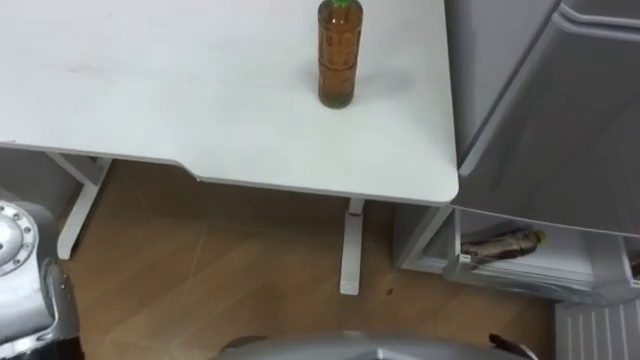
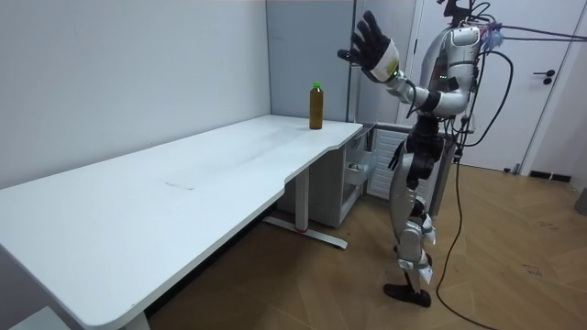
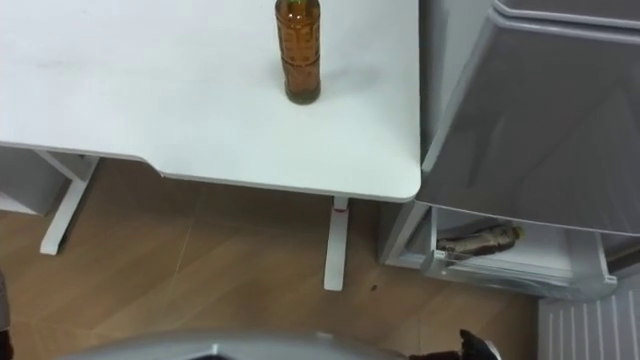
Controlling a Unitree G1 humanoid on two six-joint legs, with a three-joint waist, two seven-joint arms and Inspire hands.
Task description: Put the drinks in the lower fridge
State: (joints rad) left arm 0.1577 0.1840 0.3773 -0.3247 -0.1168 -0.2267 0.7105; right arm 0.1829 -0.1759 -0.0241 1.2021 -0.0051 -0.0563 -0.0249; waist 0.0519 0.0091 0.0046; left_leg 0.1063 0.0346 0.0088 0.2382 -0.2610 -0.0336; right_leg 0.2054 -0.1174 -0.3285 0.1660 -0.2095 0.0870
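Observation:
An amber drink bottle [image 1: 337, 55] with a green cap stands upright near the right end of the white table [image 1: 200, 110]. A second bottle [image 1: 500, 243] lies on its side in the open lower part of the grey fridge [image 1: 560, 120], to the right of the table. In the room view I stand at the table's end, and my left hand [image 2: 371, 46] is raised high above the standing bottle [image 2: 316, 105], fingers spread and holding nothing. My right hand [image 2: 397, 165] hangs low at my hip, its fingers unclear.
The table's white leg [image 1: 351, 245] stands on the wood floor to the left of the fridge. A white ribbed panel [image 1: 598, 330] is at the lower right. A white door [image 2: 541, 92] is behind me in the room view.

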